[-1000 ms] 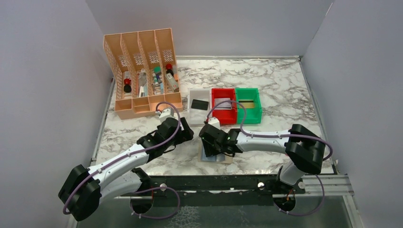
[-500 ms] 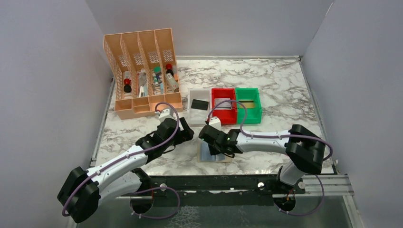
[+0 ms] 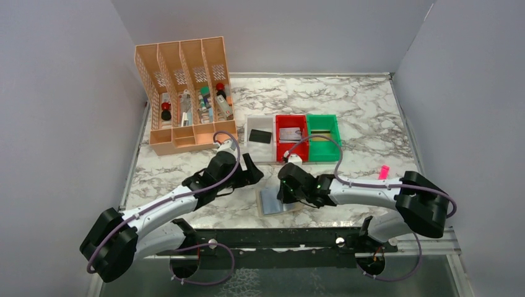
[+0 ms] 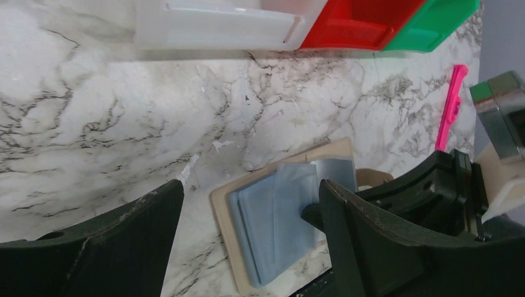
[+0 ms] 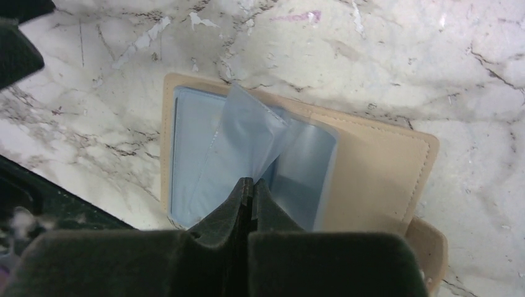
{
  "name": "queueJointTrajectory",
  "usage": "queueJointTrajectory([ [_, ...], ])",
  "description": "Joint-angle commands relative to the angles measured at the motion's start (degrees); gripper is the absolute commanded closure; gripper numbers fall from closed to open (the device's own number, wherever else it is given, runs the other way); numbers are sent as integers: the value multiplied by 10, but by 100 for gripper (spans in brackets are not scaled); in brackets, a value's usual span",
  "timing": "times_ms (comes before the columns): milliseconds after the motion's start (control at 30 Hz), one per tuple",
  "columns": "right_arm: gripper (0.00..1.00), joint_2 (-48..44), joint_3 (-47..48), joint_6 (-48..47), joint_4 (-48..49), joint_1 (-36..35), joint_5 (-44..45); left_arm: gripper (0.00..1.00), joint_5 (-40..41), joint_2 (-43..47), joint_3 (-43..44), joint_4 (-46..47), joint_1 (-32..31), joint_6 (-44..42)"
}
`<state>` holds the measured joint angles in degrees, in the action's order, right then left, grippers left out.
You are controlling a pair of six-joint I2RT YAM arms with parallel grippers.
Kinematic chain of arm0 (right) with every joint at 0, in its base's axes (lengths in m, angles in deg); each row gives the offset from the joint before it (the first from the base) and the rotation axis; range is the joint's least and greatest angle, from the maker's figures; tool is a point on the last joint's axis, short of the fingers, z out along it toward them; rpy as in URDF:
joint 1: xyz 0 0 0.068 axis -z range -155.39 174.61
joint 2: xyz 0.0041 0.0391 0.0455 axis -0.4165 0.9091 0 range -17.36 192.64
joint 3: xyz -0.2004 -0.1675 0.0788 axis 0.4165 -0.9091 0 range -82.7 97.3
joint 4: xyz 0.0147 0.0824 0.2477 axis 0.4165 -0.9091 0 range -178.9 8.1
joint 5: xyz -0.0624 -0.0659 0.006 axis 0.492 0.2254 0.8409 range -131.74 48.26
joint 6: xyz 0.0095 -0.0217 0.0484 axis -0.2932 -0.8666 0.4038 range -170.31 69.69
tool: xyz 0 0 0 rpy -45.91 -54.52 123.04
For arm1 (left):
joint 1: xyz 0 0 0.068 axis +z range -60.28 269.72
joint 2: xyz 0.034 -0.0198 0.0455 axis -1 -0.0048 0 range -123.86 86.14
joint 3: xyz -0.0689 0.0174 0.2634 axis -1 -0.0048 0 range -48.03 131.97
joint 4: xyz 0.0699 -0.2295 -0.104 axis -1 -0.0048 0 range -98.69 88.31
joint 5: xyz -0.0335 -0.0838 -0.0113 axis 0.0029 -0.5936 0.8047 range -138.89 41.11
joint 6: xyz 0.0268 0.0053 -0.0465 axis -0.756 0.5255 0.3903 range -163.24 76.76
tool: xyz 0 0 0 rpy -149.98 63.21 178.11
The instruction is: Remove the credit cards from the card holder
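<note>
The card holder (image 3: 272, 203) is seen lying open, face up, close to the near edge of the marble table (image 3: 371, 124), its long axis roughly along that edge, with bare marble left between it and the 3 bins (image 3: 291, 154) behind. A raised blue-grey leaf is pinched by the closed fingers of the right gripper (image 5: 247, 185), while the left gripper (image 4: 247, 192) is held wide open just to its left. The credit cards (image 3: 260, 136) are seen lying in the bins.

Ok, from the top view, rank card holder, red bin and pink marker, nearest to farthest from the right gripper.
1. card holder: under the right gripper, sleeve pinched.
2. red bin: behind, mid-table.
3. pink marker: far right side.
</note>
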<state>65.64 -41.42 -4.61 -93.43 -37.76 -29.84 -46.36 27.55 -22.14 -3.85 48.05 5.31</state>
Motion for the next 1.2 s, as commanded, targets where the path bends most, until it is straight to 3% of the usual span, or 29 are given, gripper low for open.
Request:
queueJointTrajectory([
  [0, 99, -39, -49, 42, 95, 26, -57, 18, -77, -28, -9, 55, 2, -9],
  [33, 97, -44, -52, 34, 102, 27, -61, 18, -79, -35, -9, 56, 2, -7],
  [233, 61, -44, -8, -7, 22, 27, -37, 19, -37, -29, -11, 30, 2, 10],
  [333, 53, -58, -3, -33, 10, 27, -34, 18, 14, -8, 0, -22, 2, 14],
  [600, 53, -46, 25, -70, -8, 7, -38, 17, 101, 45, 12, -100, 3, 14],
  [1167, 52, 66, 86, -121, -40, -46, -11, 17, 115, 56, 11, -104, 2, 24],
])
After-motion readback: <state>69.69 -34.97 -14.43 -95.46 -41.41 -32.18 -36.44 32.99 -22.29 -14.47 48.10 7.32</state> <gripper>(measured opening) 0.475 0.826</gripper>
